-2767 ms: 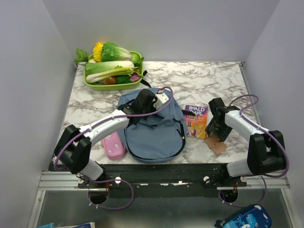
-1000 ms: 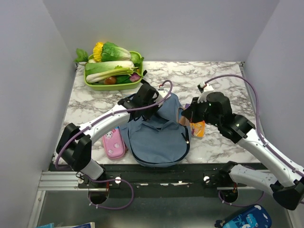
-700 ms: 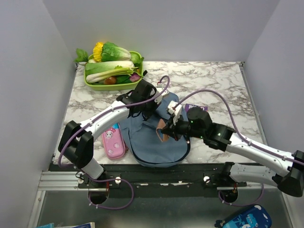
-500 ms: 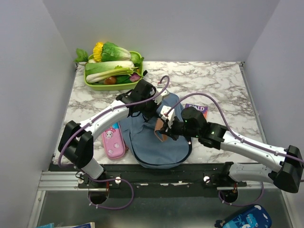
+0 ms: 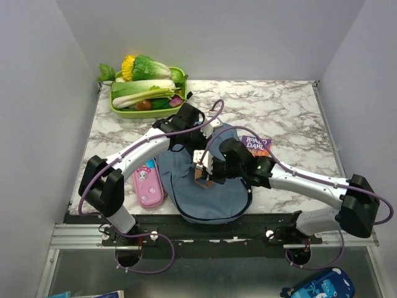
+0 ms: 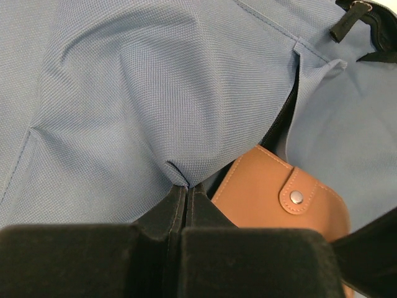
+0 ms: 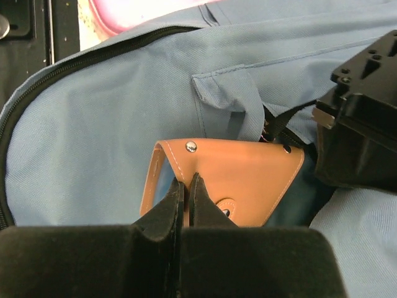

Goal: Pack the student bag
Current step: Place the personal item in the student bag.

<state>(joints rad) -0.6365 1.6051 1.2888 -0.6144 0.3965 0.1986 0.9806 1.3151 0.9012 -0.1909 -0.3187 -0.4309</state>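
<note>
The student bag (image 5: 214, 197), a large soft dusty-blue fabric backpack, lies on the grey-veined marble surface (image 5: 285, 108) near its front edge, where it lay before. We see the left gripper (image 6: 185, 189) with its jaws pressed together on a pinched fold of the blue cloth, lifting the flap beside the dark zip opening, a hold it has kept over the last second. The right gripper (image 7: 187, 181) has its jaws clamped tight on the edge of a tan leather wallet (image 7: 245, 177) with a snap button. Nearly three seconds ago that wallet lay on the surface right of the purple-and-orange paperback book (image 5: 255, 144). Since then the right arm has swung left across the book, and now the wallet hangs at the mouth of the bag, a little further left than half a second ago. The pink pencil case (image 5: 147, 188) just left of the bag and the green tray of vegetables (image 5: 133, 113) at the far left corner have not moved.
</note>
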